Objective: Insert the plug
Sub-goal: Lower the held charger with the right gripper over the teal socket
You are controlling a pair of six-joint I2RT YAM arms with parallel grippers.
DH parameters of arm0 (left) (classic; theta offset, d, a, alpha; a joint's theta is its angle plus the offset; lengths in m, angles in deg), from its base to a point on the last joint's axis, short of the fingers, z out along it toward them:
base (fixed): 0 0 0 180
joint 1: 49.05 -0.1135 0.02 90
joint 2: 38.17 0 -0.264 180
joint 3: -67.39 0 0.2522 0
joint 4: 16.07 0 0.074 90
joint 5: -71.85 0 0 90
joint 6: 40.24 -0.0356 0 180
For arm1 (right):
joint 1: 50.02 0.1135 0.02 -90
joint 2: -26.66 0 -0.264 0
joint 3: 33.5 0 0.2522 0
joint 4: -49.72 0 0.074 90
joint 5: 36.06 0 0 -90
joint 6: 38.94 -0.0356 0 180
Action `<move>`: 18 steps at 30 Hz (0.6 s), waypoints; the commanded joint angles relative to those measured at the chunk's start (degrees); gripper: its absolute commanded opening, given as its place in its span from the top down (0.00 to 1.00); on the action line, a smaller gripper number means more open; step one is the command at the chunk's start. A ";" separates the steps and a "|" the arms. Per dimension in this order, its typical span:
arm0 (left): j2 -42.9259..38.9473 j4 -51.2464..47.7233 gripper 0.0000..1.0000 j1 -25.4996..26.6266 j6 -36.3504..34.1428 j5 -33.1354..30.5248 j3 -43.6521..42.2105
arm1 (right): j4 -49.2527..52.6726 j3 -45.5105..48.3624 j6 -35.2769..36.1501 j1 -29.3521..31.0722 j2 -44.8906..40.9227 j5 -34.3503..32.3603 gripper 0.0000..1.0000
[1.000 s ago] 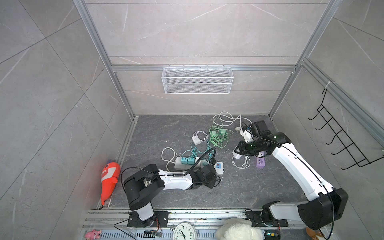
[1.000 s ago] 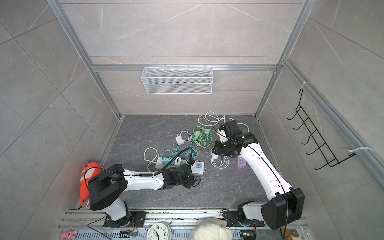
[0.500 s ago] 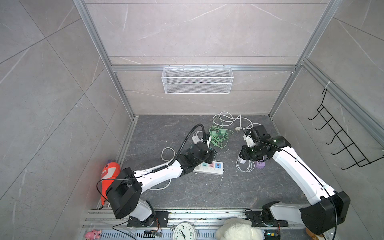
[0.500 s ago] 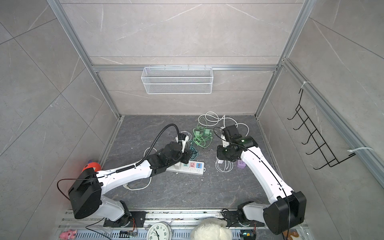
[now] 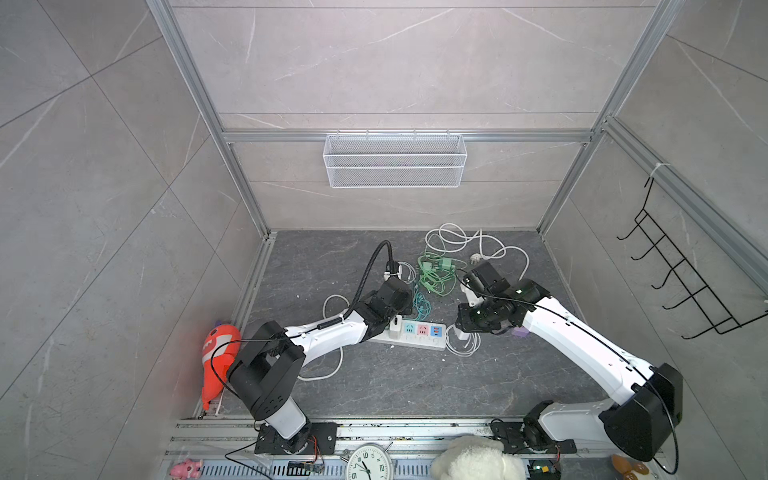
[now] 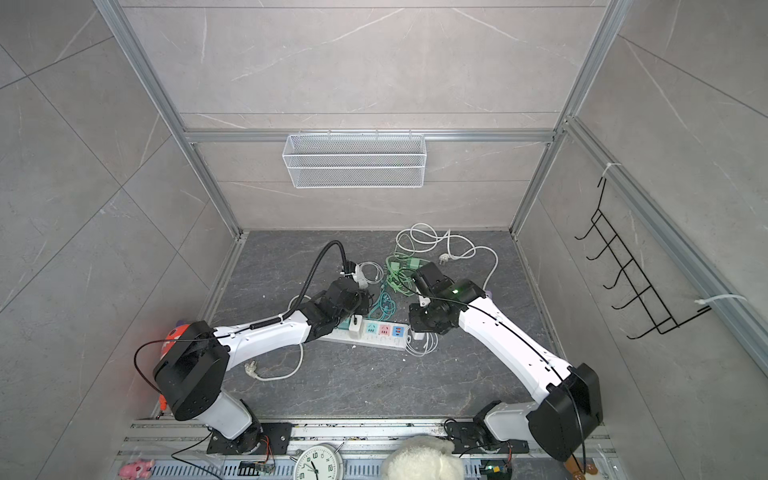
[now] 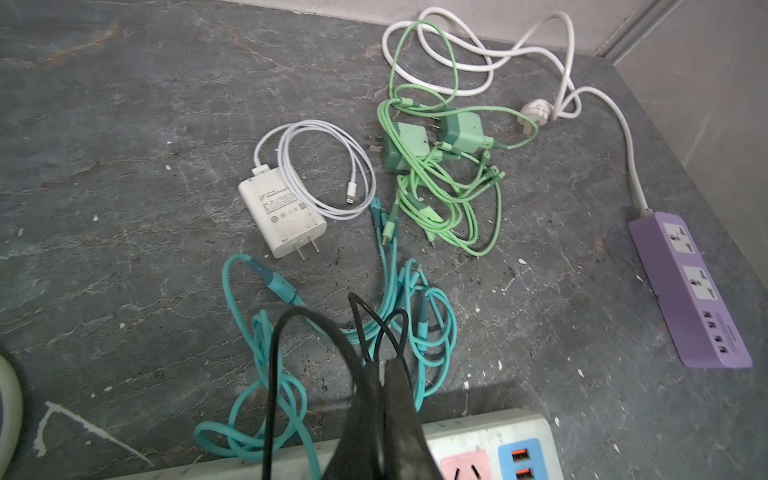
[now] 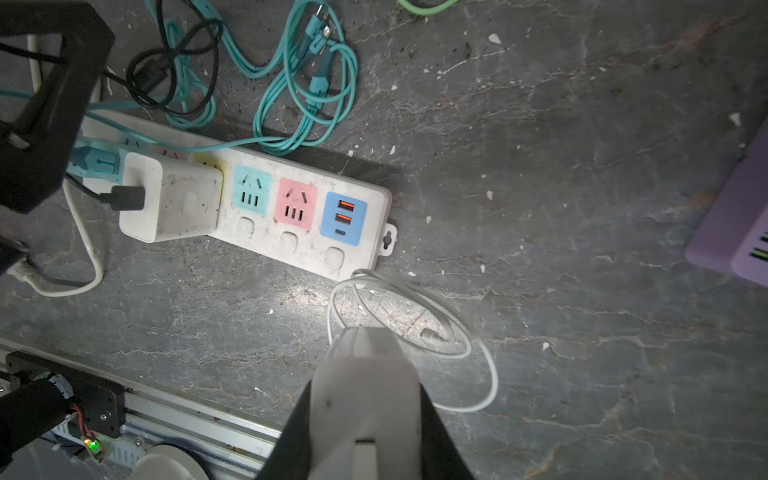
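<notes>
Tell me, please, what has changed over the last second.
The left gripper rose from near the table to above the power strip's occupied end. The right gripper, still shut on the white charger, came closer to the strip's USB end. The strip itself stayed put.

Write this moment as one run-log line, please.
step: plug not inserted | right gripper: shut on white charger | left gripper: shut, over power strip | free: teal socket, pink socket
</notes>
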 commanded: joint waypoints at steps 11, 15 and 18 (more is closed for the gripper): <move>-0.52 2.40 0.90 -3.32 5.91 -2.70 -1.57 | -9.30 -2.49 -15.62 12.48 12.41 -7.84 0.98; -0.40 2.49 0.84 -4.56 6.31 -0.42 -1.92 | -9.88 -3.71 -17.59 14.40 14.63 -8.61 0.98; -0.10 3.01 0.79 -5.30 7.03 1.67 -2.20 | -10.04 -4.69 -19.17 15.61 16.17 -9.75 0.98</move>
